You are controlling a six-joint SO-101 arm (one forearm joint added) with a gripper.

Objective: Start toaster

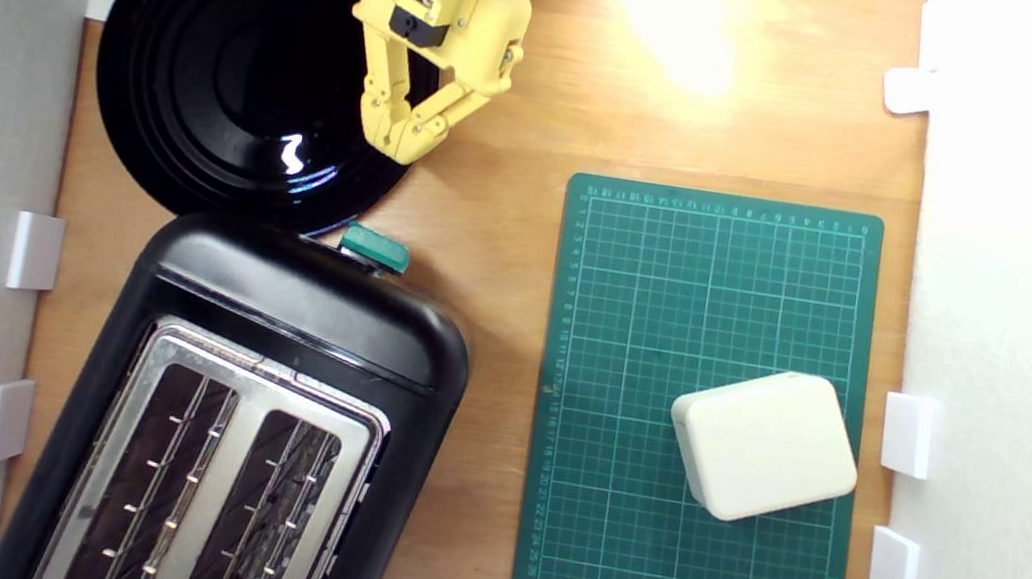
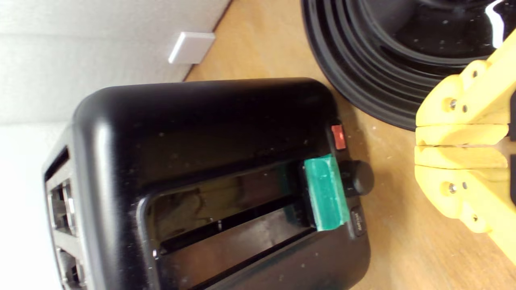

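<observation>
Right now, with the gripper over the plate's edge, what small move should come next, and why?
Probably carry the gripper back away from the green lever tab on the toaster. Its fingers are closed together and empty, hanging over the black plate rim, clear of the tab, and the lever is already down.

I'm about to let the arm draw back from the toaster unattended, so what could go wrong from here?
Risks as I see them:
1. The green lever tab is narrow, with a red button and a black knob right beside it; the shut gripper could hit those if it moves the wrong way.
2. The gripper hangs over the black plate, whose rim lies close to the toaster; a low retreat might nudge the plate.
3. Pushing against the toaster might shift it.
</observation>
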